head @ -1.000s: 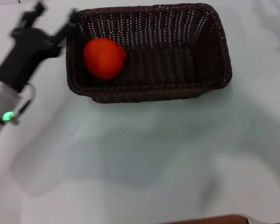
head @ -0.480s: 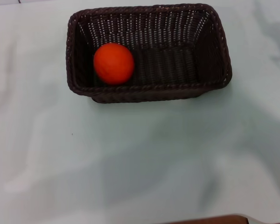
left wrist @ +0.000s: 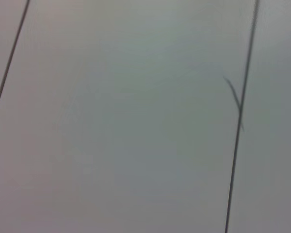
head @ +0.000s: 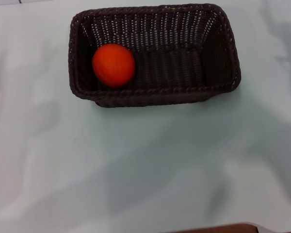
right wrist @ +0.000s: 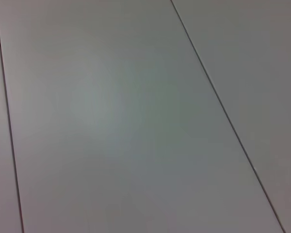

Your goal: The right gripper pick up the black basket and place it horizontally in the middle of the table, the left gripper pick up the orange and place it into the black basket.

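Observation:
The black basket (head: 155, 53) lies lengthwise across the far middle of the white table (head: 145, 165) in the head view. The orange (head: 113, 65) rests inside it, at its left end, against the near wall. Neither gripper shows in any view. The left wrist view and the right wrist view show only pale flat panels with thin dark seams.
A brown edge (head: 218, 228) runs along the bottom of the head view, at the table's near side. Soft shadows lie on the table in front of the basket.
One second ago the left gripper was at the basket's left end; it has since withdrawn out of the head view. The orange rolled slightly right, then back left inside the basket.

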`<state>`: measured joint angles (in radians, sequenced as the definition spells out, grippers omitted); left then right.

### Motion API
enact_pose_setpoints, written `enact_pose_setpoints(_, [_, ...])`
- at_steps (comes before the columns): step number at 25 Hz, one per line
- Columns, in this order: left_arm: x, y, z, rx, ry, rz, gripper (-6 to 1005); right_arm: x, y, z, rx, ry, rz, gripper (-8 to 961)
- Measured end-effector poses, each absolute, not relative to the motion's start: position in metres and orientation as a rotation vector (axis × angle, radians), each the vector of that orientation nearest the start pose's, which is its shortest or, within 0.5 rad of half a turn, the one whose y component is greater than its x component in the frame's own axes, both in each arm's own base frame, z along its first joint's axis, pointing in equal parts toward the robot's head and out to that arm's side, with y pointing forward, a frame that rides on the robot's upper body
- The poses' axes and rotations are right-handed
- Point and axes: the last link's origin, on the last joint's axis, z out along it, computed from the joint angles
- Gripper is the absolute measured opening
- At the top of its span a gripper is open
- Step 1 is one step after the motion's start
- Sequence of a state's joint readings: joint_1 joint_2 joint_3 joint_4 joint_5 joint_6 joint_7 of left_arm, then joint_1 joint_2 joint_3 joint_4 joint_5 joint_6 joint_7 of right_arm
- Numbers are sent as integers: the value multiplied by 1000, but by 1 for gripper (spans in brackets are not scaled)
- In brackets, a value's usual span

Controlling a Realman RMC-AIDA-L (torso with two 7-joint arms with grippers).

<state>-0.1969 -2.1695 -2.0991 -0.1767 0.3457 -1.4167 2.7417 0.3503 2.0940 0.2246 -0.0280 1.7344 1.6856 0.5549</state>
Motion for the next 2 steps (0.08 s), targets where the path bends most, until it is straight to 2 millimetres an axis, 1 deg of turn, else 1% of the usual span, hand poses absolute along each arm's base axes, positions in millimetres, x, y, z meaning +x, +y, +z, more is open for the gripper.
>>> enact_pose_setpoints(2, [-365, 247, 17, -1346, -571, -822, 936, 348, 268, 66, -515, -1248, -1601, 945])
